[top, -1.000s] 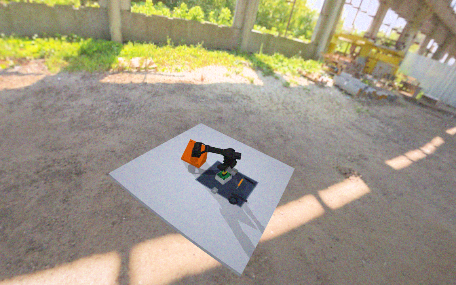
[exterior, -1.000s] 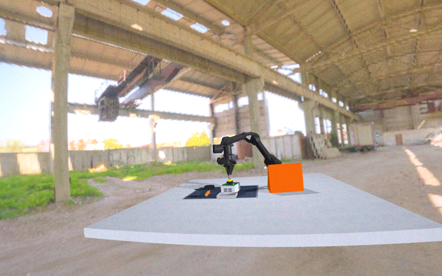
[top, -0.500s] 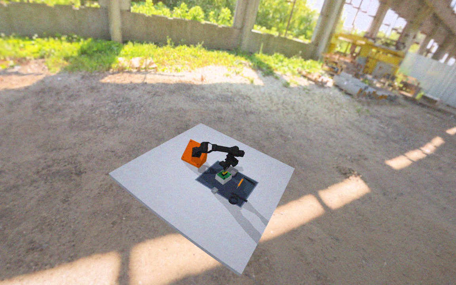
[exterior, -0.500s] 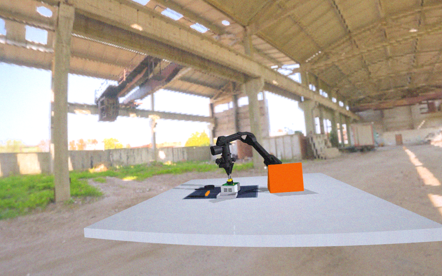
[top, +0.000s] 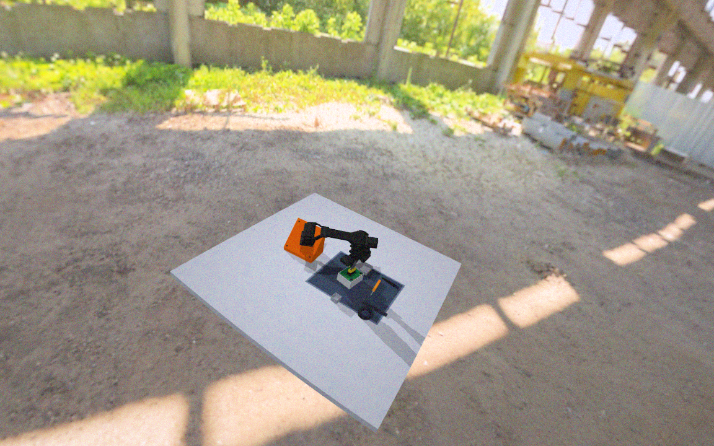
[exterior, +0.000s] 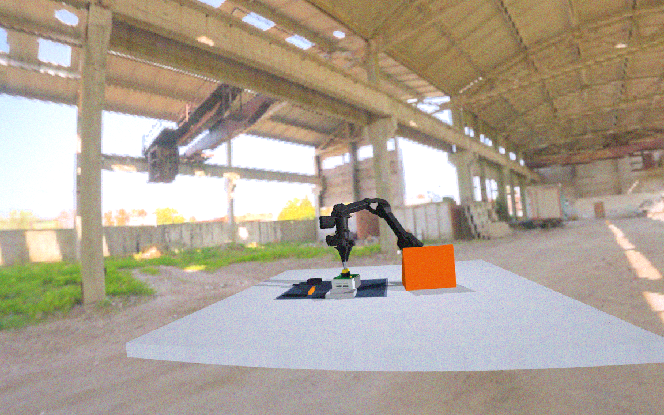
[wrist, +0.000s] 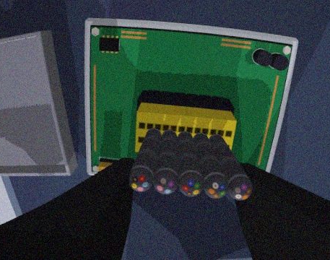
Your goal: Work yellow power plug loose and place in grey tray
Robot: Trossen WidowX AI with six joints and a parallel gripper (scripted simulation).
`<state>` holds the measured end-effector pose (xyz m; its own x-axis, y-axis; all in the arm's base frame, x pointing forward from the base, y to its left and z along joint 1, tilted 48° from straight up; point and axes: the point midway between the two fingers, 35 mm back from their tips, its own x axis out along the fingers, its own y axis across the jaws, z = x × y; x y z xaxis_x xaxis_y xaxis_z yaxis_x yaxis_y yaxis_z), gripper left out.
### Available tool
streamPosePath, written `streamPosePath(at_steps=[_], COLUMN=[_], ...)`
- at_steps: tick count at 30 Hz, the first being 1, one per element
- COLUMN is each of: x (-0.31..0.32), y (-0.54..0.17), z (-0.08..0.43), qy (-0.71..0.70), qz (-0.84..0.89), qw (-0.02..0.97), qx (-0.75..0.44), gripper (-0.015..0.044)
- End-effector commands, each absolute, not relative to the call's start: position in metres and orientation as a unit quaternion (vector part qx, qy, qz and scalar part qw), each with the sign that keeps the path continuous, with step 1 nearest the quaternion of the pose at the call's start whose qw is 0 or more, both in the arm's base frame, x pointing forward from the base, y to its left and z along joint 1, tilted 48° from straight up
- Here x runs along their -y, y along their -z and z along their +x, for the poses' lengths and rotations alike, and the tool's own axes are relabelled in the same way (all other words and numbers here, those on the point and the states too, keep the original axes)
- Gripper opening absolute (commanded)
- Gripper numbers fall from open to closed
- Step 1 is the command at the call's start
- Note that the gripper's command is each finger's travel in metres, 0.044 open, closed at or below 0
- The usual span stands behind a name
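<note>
The yellow power plug (top: 351,271) (exterior: 345,271) (wrist: 186,113) sits at the black socket (wrist: 186,100) on the green circuit board (wrist: 186,61), which lies in a pale open housing (exterior: 343,285). A bundle of dark cables rises from the plug. My gripper (top: 351,266) (exterior: 345,267) (wrist: 185,173) is shut on the plug from both sides; the fingertips are partly hidden by the plug and cables. How far the plug stands in the socket cannot be told. The grey tray (exterior: 341,295) (wrist: 58,108) stands close beside the housing, left in the wrist view.
A dark blue mat (top: 321,280) lies under the housing on the white table (top: 254,266). An orange-handled tool (top: 375,286) (exterior: 312,290), a black ring-shaped roll (top: 364,313) (exterior: 314,280) and a small grey block (top: 335,297) lie on or beside it. An orange block (top: 295,241) (exterior: 430,267) stands at the arm's base.
</note>
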<state>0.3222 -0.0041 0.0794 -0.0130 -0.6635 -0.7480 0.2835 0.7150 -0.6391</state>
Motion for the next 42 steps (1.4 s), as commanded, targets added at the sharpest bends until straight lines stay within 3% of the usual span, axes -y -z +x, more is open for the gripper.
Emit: streamPosePath(at_steps=[1,11,37,42], x=[-0.005,-0.019,0.000,0.000], y=[-0.090,-0.078,-0.076,-0.076], z=[0.322,0.328,0.324,0.324], qy=[0.349,0.424,0.379,0.379], qz=[-0.161,-0.228,-0.187,-0.187], qw=[0.692,0.649,0.676,0.676], qx=[-0.611,-0.589,-0.603,-0.603], gripper=[0.0000,0.0000,0.0000,0.0131])
